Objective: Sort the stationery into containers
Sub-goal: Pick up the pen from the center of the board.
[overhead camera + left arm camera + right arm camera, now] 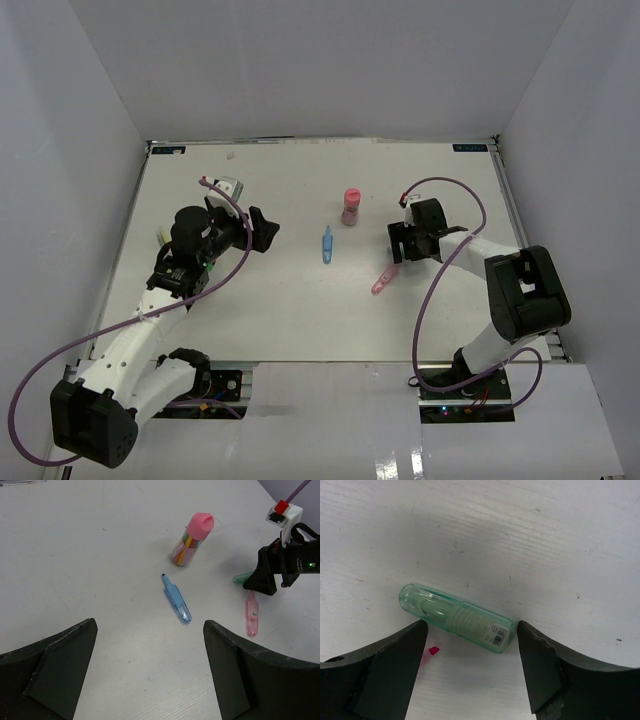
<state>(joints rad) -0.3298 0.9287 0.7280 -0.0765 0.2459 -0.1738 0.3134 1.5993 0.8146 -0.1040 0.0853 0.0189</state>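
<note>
Green highlighter (455, 617): lying flat between spread fingers of right gripper (470, 627), not pinched.
Left gripper (150, 625): fingers spread, empty; blue pen (176, 600) ahead.

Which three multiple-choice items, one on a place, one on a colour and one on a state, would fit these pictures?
1. The green highlighter lies: A. inside a cup; B. on the table, between the fingers of the right gripper; C. in a drawer.
2. The pen near the pink-capped cylinder is: A. blue; B. red; C. black.
3. The left gripper is: A. shut on a pen; B. shut on tape; C. open and empty.
Key: 1 B, the right wrist view shows it flat between both fingers. 2 A, its body is light blue. 3 C, its fingers stand wide apart, holding nothing.
</note>
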